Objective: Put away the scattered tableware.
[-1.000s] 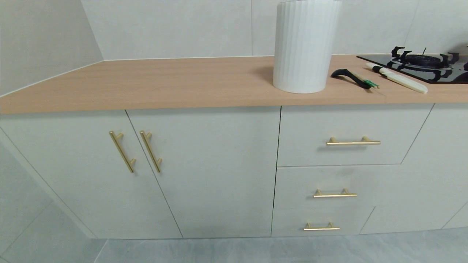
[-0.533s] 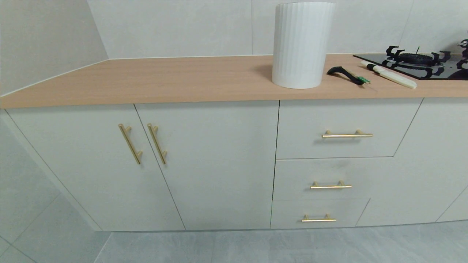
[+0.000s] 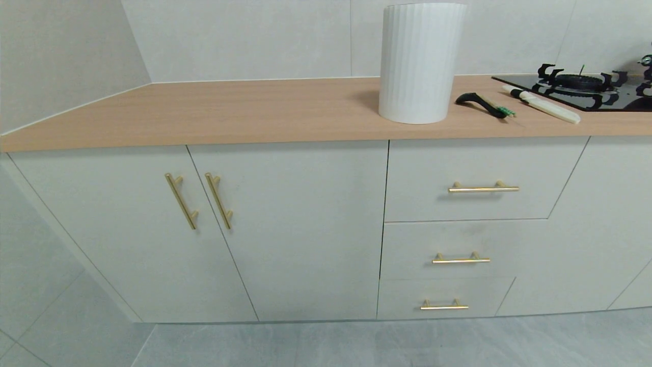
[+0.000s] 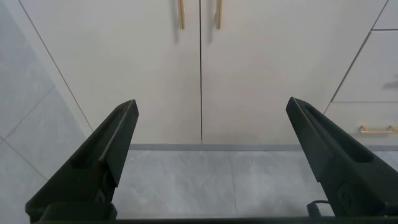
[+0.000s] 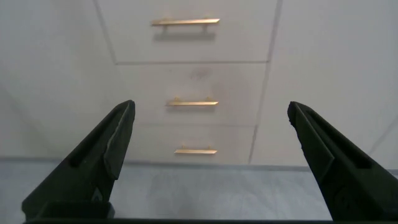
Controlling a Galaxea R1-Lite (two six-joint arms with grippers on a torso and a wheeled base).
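Both tools wide open and empty, down in front of the cabinets; tableware sits on the bench.

Left tool (image 4: 211, 107): jaws spread wide, nothing between them, facing the double cabinet doors (image 4: 261, 68) and the grey floor (image 4: 211, 180). Right tool (image 5: 211, 107): jaws spread just as wide, nothing held, facing the stack of three drawers (image 5: 193, 81) with gold handles. On the wooden bench (image 3: 229, 109), a tall white ribbed holder (image 3: 417, 63) stands upright near the front edge, above the top drawer. Just to its right lies a black-handled utensil (image 3: 481, 103) with a green tip, flat on the bench. Next to that is a white knife (image 3: 545, 105) with a black band, lying at an angle, its far end at the edge of the black hob (image 3: 580, 89).
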